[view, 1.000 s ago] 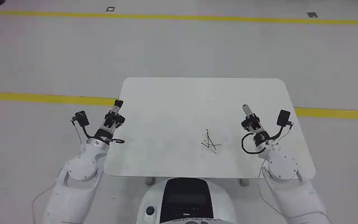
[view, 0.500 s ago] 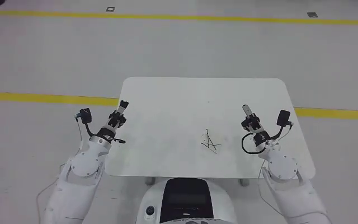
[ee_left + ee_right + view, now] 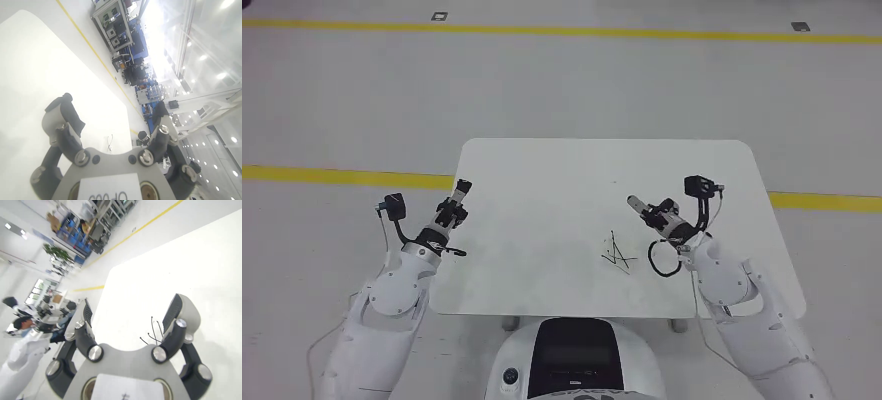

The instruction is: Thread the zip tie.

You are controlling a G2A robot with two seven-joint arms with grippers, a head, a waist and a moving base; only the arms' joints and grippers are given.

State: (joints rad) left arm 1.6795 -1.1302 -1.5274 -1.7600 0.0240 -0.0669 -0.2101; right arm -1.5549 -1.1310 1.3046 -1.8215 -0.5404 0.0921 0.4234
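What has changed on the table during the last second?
The right gripper swung inward across the table, toward the zip ties, its jaws open and empty. The left gripper shifted slightly at first. The zip ties lie where they were; nothing was grasped.

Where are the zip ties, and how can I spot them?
Look at the white rectangular table. On its near half, toward the robot's right gripper, lies a small crossed heap of thin black plastic zip ties. They are the only dark, wiry lines on the white top.
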